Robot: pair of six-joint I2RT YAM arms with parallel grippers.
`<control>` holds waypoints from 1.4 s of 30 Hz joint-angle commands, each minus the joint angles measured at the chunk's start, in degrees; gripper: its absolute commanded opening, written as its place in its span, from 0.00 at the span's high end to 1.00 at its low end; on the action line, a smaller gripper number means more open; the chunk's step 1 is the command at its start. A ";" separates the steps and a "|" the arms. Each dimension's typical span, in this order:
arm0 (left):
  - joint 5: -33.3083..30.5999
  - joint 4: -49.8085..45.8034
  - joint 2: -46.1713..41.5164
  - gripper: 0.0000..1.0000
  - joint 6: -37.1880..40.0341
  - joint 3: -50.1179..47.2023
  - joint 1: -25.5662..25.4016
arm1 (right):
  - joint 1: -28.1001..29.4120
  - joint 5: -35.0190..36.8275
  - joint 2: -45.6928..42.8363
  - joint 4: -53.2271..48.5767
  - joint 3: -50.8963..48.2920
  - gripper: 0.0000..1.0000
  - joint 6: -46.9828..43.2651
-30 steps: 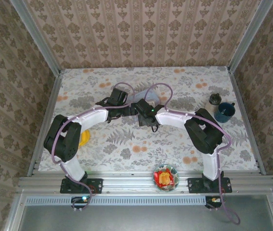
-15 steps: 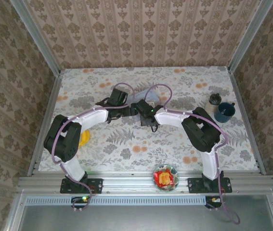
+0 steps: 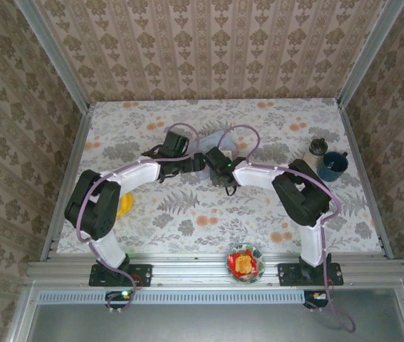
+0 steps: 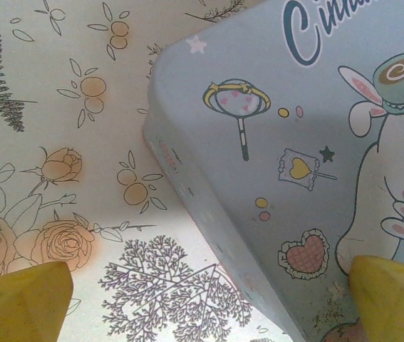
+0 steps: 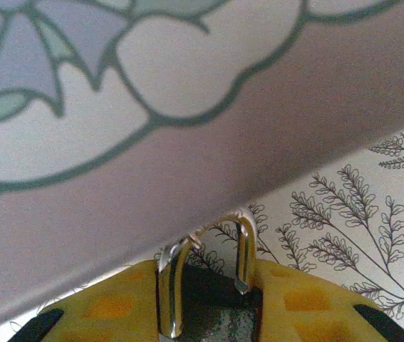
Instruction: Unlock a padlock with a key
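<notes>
The padlock (image 5: 212, 313) has a dark body and a silvery shackle (image 5: 205, 246) that points away from the camera. My right gripper (image 5: 209, 310) is shut on it, with a yellow finger (image 5: 109, 306) pressed against each side of the body. The shackle's right leg ends just above the body. In the top view the right gripper (image 3: 210, 162) meets my left gripper (image 3: 197, 162) at mid-table beside the light blue tin (image 3: 216, 137). The left gripper (image 4: 212, 303) stands open, its yellow fingertips (image 4: 20, 303) straddling the edge of the tin (image 4: 294, 142) with nothing between them. The key is out of view.
A dark round-lidded jar (image 3: 317, 149) and a blue cup (image 3: 332, 166) stand at the right. A yellow object (image 3: 124, 205) lies by the left arm. A bowl of wrapped sweets (image 3: 246, 262) sits at the front rail. A pale flower-patterned surface (image 5: 187, 107) looms just beyond the shackle.
The right wrist has shifted slightly right and away from the bases. The left arm has stayed still.
</notes>
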 commanded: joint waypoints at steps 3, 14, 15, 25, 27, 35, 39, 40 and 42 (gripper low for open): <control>-1.21 -0.88 0.17 0.00 -0.67 -1.73 -0.03 | -1.19 -0.45 -2.16 -0.35 -1.96 0.90 1.79; -1.45 -0.81 -0.28 0.00 -0.80 -2.24 -0.03 | -2.36 -1.18 -3.91 0.39 -1.70 0.95 2.15; -1.41 -0.81 -0.28 0.00 -0.84 -2.25 -0.03 | -2.58 -1.38 -3.98 0.57 -1.61 0.97 2.23; -1.19 -0.57 -0.10 0.00 -1.11 -2.32 -0.03 | -4.10 -2.88 -5.03 1.62 -0.23 0.97 2.86; -1.06 -0.55 -0.11 0.00 -1.12 -2.33 -0.03 | -4.22 -3.03 -5.06 1.63 0.22 0.97 2.79; -1.06 -0.42 0.16 0.00 -1.02 -2.71 -0.03 | -4.57 -4.48 -6.50 2.36 0.50 0.96 1.72; -0.88 -0.33 0.16 0.00 -1.20 -2.71 -0.03 | -5.14 -4.77 -7.32 2.63 0.45 0.95 1.32; -0.88 -0.34 0.12 0.00 -1.14 -2.67 -0.03 | -5.29 -5.13 -7.41 2.86 0.41 0.95 1.06; -0.79 -0.32 0.07 0.00 -1.11 -2.61 -0.03 | -5.84 -6.23 -7.46 3.37 0.65 0.95 0.45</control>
